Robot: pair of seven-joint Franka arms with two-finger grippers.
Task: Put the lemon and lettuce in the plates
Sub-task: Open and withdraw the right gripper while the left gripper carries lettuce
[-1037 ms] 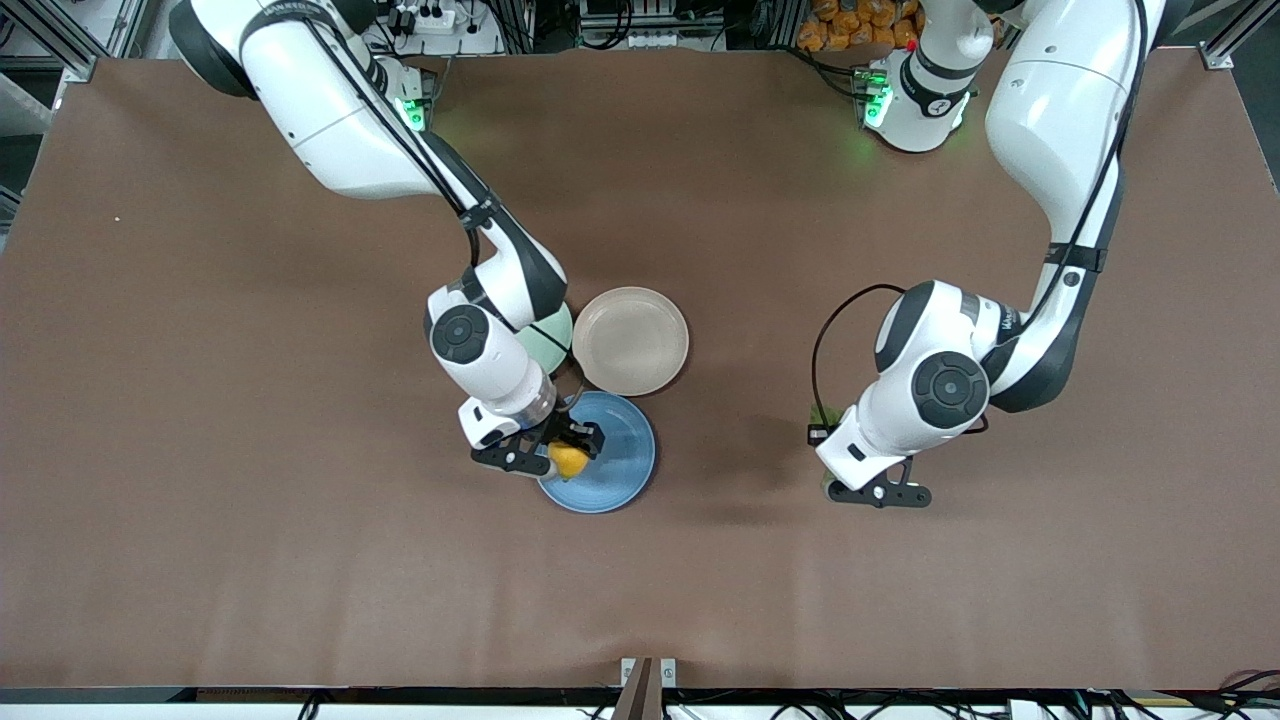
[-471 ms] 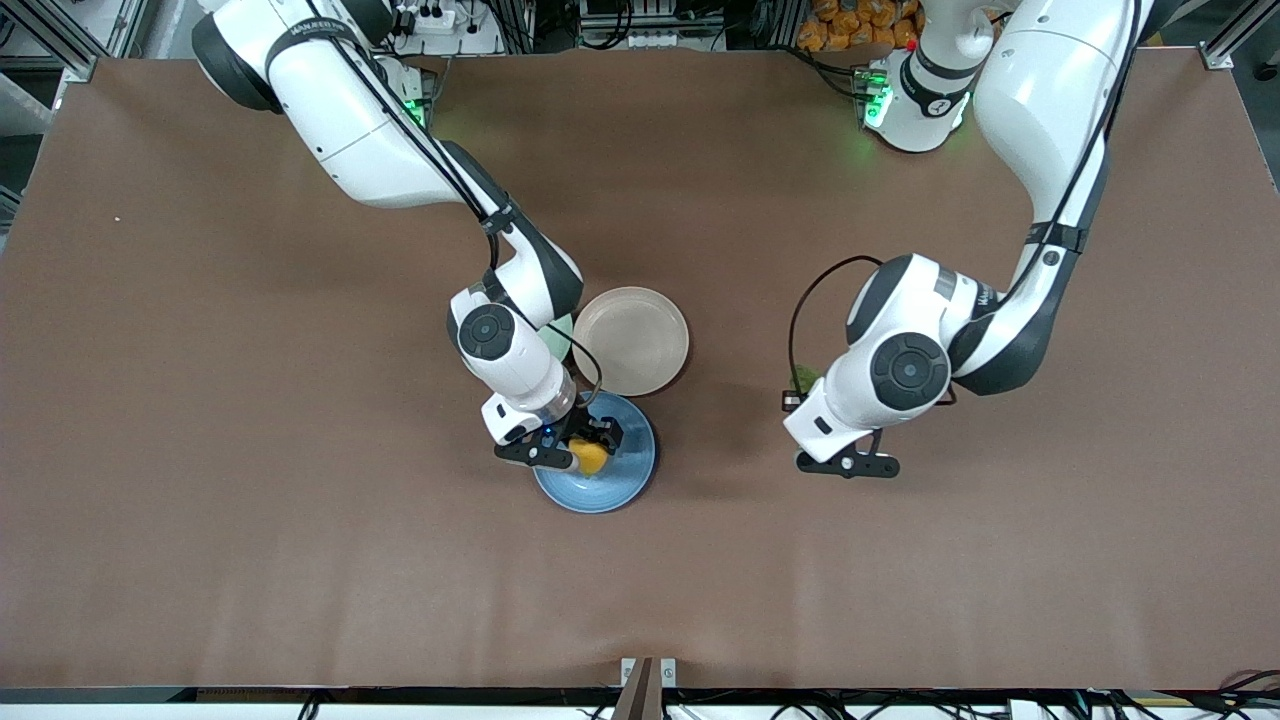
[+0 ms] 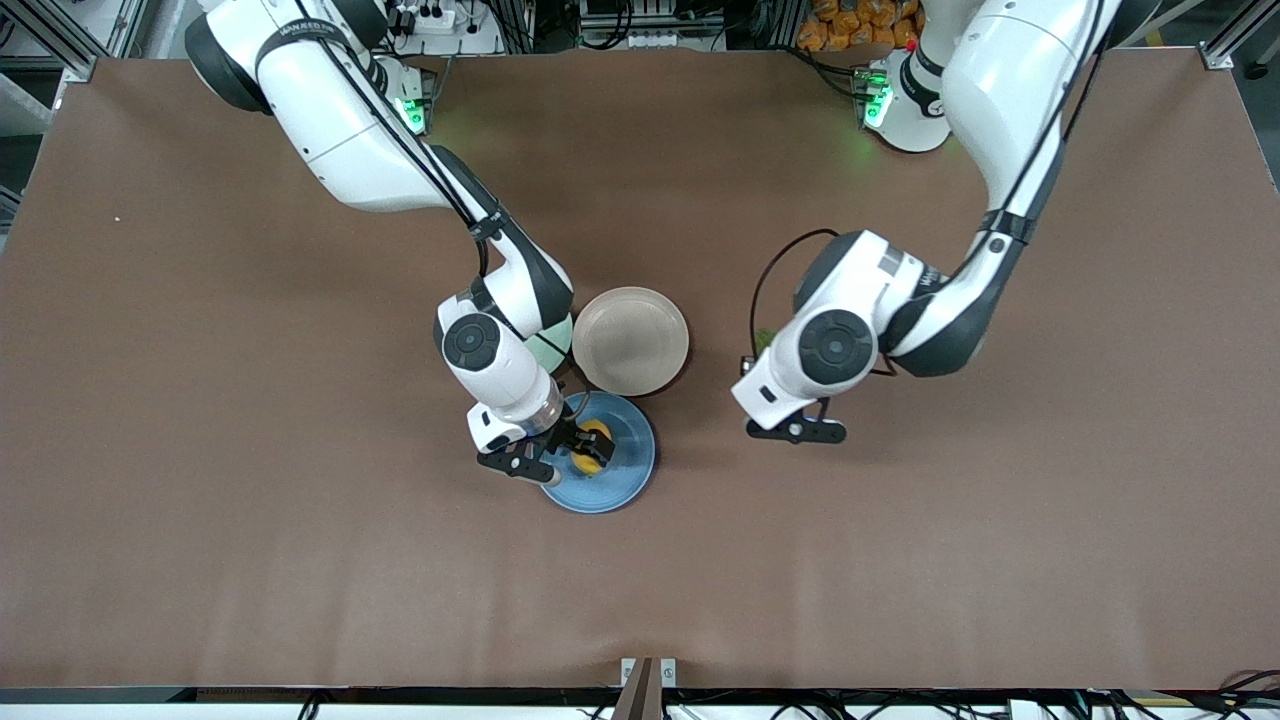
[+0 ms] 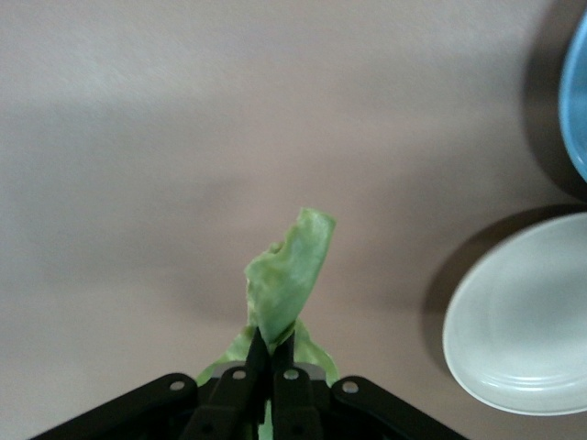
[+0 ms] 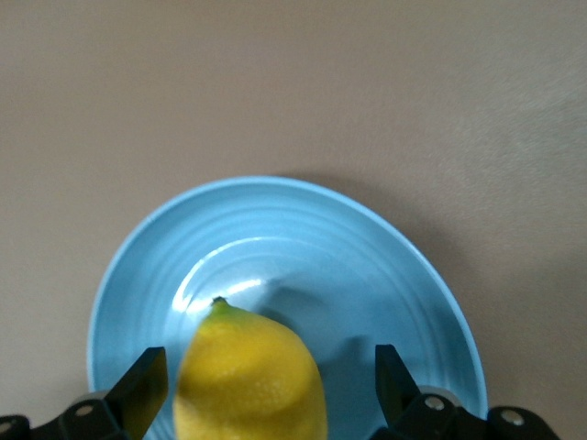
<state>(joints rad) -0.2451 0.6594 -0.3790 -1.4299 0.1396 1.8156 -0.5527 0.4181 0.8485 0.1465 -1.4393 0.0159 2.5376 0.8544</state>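
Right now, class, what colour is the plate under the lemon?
Light blue plate, with the lemon on it; clearest in the right wrist view.

a robotics lab: aluminium framing [image 3: 60, 45], power strips [image 3: 425, 18] and cables edge the brown table [image 3: 200, 450].

Three plates clustered near the middle of the worktop [image 3: 200, 400]: blue plate [image 3: 625, 470] nearest the front camera, beige plate [image 3: 630, 340] just beside it and farther from the camera, mint plate [image 3: 548, 345] next to the beige plate, toward the right arm's end. Lemon [image 3: 594, 445] on the blue plate, between the spread fingers of the right tool [image 3: 572, 452]. Lettuce [image 4: 286, 275] pinched in the left tool [image 4: 271, 353], up over bare worktop toward the left arm's end, near the beige plate.
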